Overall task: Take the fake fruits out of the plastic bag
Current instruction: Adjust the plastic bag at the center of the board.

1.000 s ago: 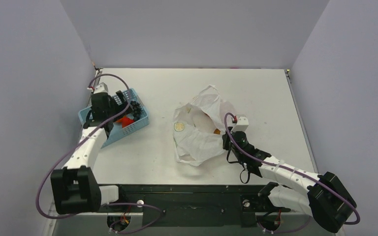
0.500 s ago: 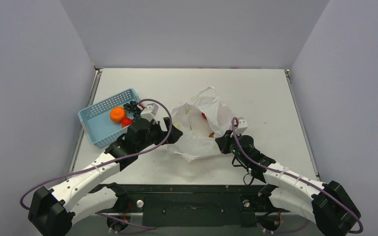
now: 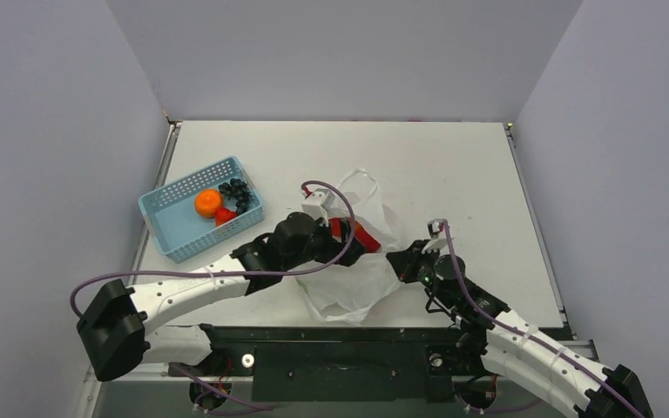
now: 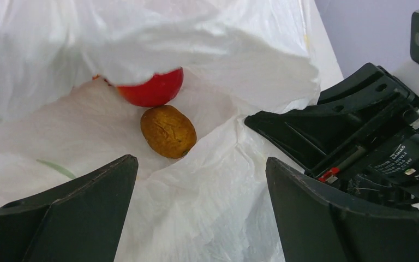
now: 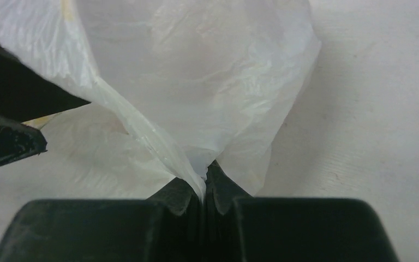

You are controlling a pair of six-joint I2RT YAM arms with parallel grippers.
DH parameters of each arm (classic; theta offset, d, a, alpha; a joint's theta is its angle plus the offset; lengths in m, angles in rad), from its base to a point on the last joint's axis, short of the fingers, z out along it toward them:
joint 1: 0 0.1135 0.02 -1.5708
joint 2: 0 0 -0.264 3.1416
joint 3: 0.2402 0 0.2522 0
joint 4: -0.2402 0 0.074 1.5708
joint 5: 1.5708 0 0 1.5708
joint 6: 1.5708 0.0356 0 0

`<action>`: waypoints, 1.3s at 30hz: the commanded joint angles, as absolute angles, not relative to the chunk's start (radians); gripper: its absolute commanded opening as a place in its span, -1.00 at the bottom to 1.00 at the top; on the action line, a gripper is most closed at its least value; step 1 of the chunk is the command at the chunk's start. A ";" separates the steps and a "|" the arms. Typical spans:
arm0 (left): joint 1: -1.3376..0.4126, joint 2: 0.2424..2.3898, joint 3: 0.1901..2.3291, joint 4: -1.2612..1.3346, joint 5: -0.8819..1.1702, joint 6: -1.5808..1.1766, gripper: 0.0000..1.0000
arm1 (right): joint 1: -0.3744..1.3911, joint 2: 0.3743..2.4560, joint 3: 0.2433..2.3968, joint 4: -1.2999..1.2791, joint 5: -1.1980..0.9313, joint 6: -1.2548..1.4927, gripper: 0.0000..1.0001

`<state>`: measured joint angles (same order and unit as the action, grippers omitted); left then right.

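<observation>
Left of centre, the left arm [image 3: 192,283] stretches low across the table [image 3: 453,165]. The left gripper [image 4: 199,164] is spread wide at the mouth of the plastic bag [image 3: 357,279] in mid-frame. Inside the bag a red fruit [image 4: 153,90] touches a brown fruit [image 4: 168,131], and to the lower right the right gripper [image 5: 203,191] pinches the bag's edge tight.

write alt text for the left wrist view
A wrinkled yellowish-brown oval toy fruit and a round red toy fruit lie inside a crinkled translucent white plastic bag, framed by the open black left claw. At right, the black right claw pinches the bag's edge.
</observation>
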<state>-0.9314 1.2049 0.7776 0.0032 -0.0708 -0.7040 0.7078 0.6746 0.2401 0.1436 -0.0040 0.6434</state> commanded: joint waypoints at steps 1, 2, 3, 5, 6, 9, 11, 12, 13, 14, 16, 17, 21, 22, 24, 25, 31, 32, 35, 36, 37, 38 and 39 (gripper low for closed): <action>-0.965 1.307 0.859 0.118 -0.103 -0.680 0.71 | 0.715 0.661 0.230 -0.042 0.171 0.706 -1.00; -0.971 1.324 0.866 0.129 -0.103 -0.680 0.70 | 0.714 0.665 0.242 -0.062 0.196 0.710 -1.00; -0.978 1.362 0.873 0.145 -0.105 -0.680 0.69 | 0.714 0.680 0.245 -0.089 0.201 0.720 -1.00; -0.992 1.415 0.896 0.152 -0.115 -0.676 0.66 | 0.715 0.709 0.258 -0.120 0.210 0.742 -0.98; -0.998 1.432 0.912 0.153 -0.121 -0.674 0.65 | 0.716 0.719 0.270 -0.134 0.224 0.751 -0.95; -1.024 1.500 0.936 0.152 -0.172 -0.674 0.58 | 0.715 0.776 0.303 -0.199 0.254 0.775 -0.82; -1.038 1.524 0.943 0.160 -0.206 -0.672 0.54 | 0.717 0.788 0.312 -0.196 0.252 0.770 -0.70; -1.040 1.530 0.943 0.165 -0.210 -0.666 0.52 | 0.717 0.785 0.315 -0.193 0.252 0.765 -0.51; -1.045 1.538 0.943 0.177 -0.216 -0.666 0.49 | 0.717 0.783 0.320 -0.193 0.253 0.749 -0.39; -1.048 1.540 0.937 0.181 -0.219 -0.666 0.49 | 0.717 0.779 0.337 -0.198 0.259 0.724 -0.16; -1.058 1.533 0.920 0.211 -0.223 -0.665 0.46 | 0.718 0.769 0.370 -0.220 0.274 0.681 0.11; -1.068 1.522 0.912 0.219 -0.224 -0.664 0.46 | 0.718 0.763 0.390 -0.237 0.283 0.668 0.19; -1.089 1.447 0.843 0.227 -0.239 -0.683 0.45 | 0.718 0.740 0.434 -0.256 0.326 0.598 0.47; -1.090 1.409 0.830 0.227 -0.246 -0.695 0.46 | 0.720 0.744 0.440 -0.250 0.325 0.574 0.49; -1.091 1.346 0.785 0.222 -0.258 -0.714 0.47 | 0.732 0.762 0.460 -0.230 0.322 0.534 0.52; -1.091 1.325 0.763 0.217 -0.261 -0.718 0.48 | 0.739 0.770 0.474 -0.222 0.323 0.519 0.52; -1.089 1.212 0.716 0.153 -0.285 -0.741 0.54 | 0.802 0.842 0.527 -0.144 0.332 0.416 0.55; -1.088 1.212 0.714 0.161 -0.283 -0.743 0.54 | 0.803 0.852 0.530 -0.129 0.348 0.415 0.55; -1.086 1.244 0.721 0.188 -0.266 -0.745 0.54 | 0.803 0.933 0.526 -0.061 0.435 0.400 0.57; -1.086 1.268 0.726 0.202 -0.259 -0.743 0.54 | 0.802 0.956 0.528 -0.029 0.448 0.397 0.57; -1.086 1.281 0.734 0.211 -0.251 -0.741 0.53 | 0.803 1.013 0.536 -0.019 0.479 0.404 0.57; -1.087 1.308 0.737 0.237 -0.249 -0.739 0.53 | 0.802 1.040 0.551 -0.012 0.500 0.415 0.56; -1.086 1.325 0.739 0.253 -0.248 -0.733 0.53 | 0.801 1.083 0.557 -0.010 0.549 0.442 0.51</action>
<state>-1.0893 1.2610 0.7181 0.1707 -0.2588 -0.7307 0.8001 0.9657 0.4999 -0.1070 0.3904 0.4313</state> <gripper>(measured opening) 0.767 0.782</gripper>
